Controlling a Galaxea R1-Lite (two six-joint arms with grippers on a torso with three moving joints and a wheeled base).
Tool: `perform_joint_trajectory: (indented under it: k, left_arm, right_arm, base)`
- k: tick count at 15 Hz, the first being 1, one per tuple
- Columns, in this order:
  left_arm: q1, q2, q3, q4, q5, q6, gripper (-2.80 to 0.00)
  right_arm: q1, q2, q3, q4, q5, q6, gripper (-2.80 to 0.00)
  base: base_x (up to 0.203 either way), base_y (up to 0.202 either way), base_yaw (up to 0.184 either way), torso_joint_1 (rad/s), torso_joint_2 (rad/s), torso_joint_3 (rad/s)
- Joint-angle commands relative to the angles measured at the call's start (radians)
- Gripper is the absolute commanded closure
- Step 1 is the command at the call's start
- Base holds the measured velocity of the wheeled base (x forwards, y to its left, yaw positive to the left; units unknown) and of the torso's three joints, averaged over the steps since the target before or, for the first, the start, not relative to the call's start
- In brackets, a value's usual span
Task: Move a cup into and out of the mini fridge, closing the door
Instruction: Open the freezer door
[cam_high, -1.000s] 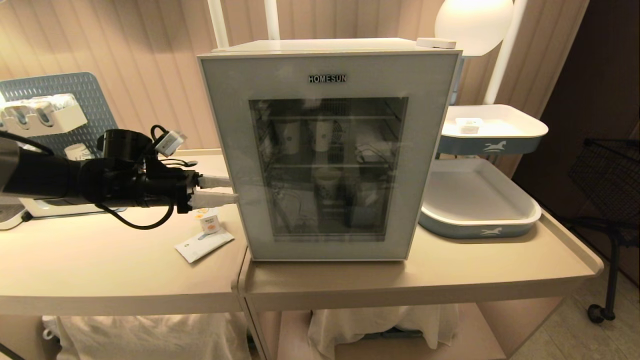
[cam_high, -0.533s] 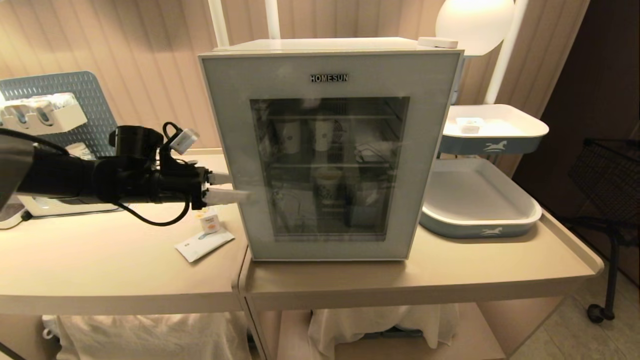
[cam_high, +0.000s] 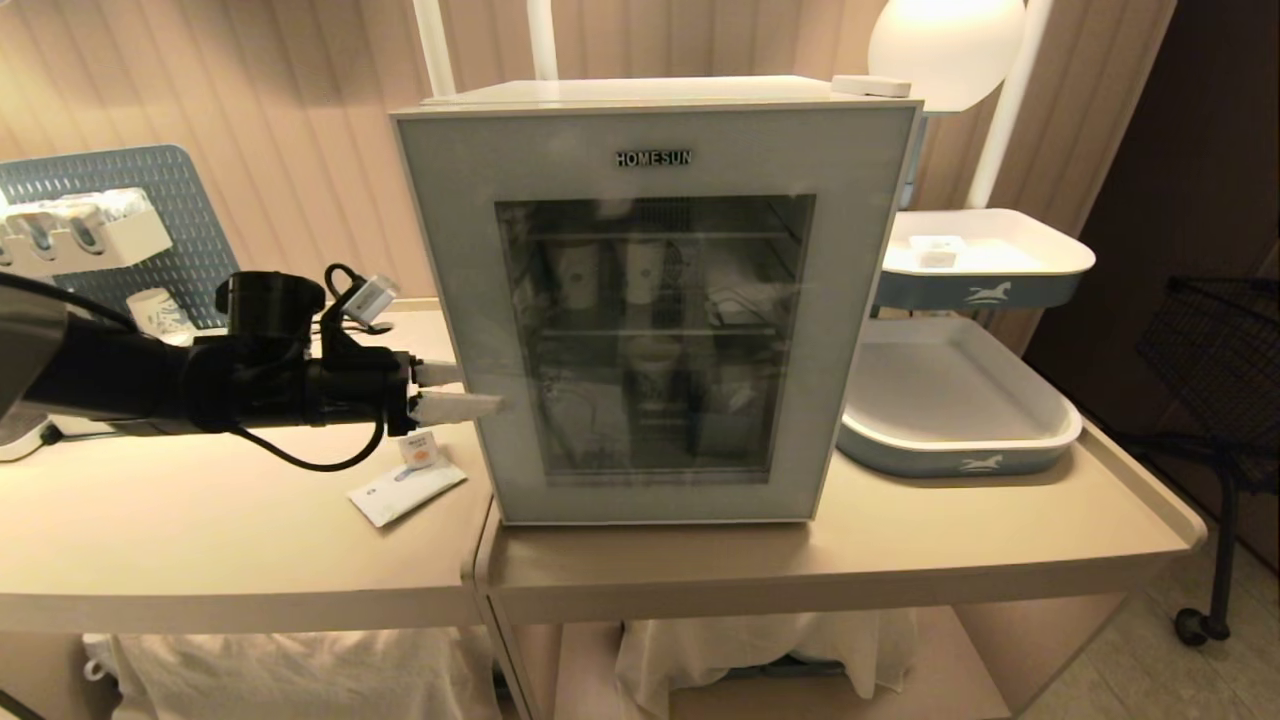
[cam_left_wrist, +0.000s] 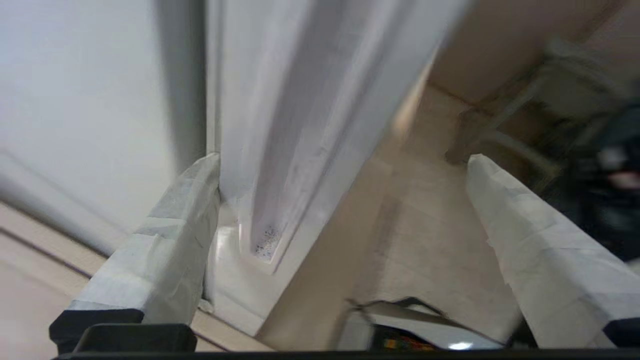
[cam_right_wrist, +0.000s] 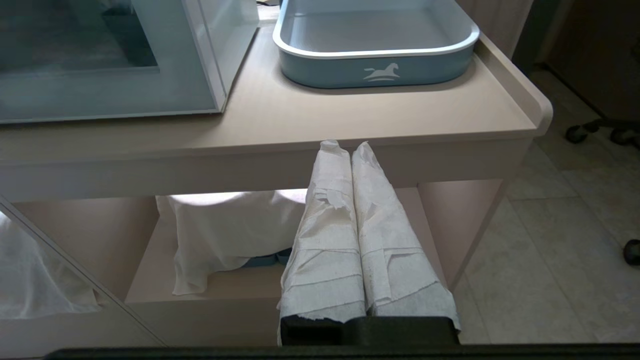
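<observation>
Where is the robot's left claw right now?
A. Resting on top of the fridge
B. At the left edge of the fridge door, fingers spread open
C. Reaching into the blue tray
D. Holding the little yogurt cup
B: the left gripper has its fingers spread on either side of the left edge of the door, holding nothing.

Cup (cam_high: 421, 449): partly hidden beneath left gripper (cam_high: 462, 390); label illegible. Mini fridge (cam_high: 650, 300) contents: dim behind glass. Left wrist view: background blurred.
</observation>
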Motion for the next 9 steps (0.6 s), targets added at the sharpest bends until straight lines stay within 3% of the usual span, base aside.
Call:
perform_joint_trajectory:
  k: [1,4,9]
  left_arm:
    - [-0.001,-0.056,0.036,0.002,-0.085,-0.026,-2.8]
    - [0.002,-0.157,0.097,0.002,-0.172,-0.071,-2.8]
    - [0.001,-0.36,0.278,-0.003,-0.201,-0.074,-2.8]
  right_arm:
    - [0.0,0.001,0.0,0.0,0.0,-0.001,0.0]
    - [0.0,0.0,0.0,0.0,0.0,-0.001,0.0]
    - [0.0,0.001,0.0,0.0,0.0,-0.001,0.0]
  base:
    - [0.0,0.0,0.0,0.0,0.0,0.0]
    - [0.0,0.0,0.0,0.0,0.0,0.0]
    - [0.0,0.0,0.0,0.0,0.0,0.0]
